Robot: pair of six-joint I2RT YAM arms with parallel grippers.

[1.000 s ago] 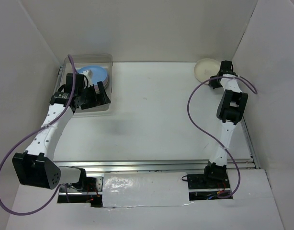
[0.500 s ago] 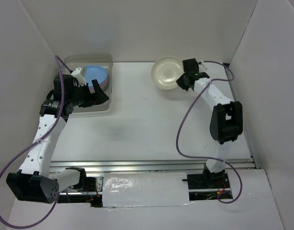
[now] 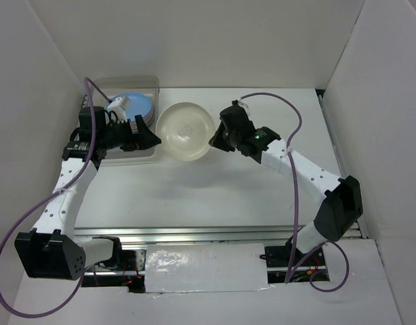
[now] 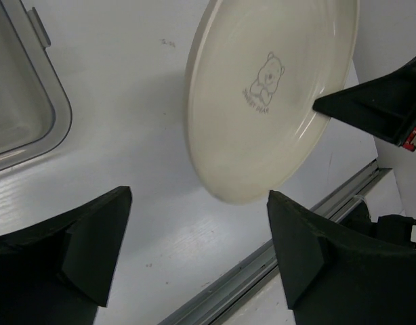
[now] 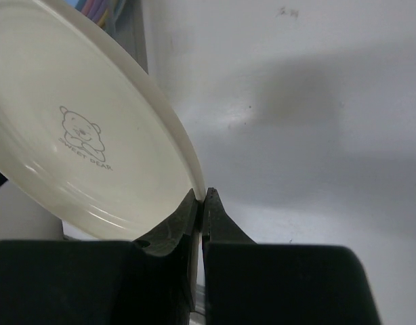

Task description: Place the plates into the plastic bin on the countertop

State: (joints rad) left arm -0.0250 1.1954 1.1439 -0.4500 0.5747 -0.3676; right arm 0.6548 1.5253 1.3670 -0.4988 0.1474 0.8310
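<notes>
A cream plate (image 3: 185, 131) with a small bear print hangs tilted above the countertop (image 3: 215, 183), just right of the plastic bin (image 3: 127, 80). My right gripper (image 3: 212, 140) is shut on its right rim; in the right wrist view the fingers pinch the plate (image 5: 79, 135) at its edge (image 5: 202, 196). My left gripper (image 3: 148, 135) stands open at the bin's right wall, facing the plate (image 4: 269, 95), with nothing between its fingers (image 4: 198, 203). Inside the bin a blue plate (image 3: 137, 105) tops a stack with lilac edges showing.
A metal rail (image 3: 221, 233) runs along the countertop's front edge. White walls close in the left, back and right sides. The bin's rounded corner (image 4: 32, 115) shows at the left of the left wrist view.
My right arm has swung left, carrying the cream plate from the far right corner to beside the bin. My left gripper has risen slightly and shifted a little right above the bin's right side, still open.
</notes>
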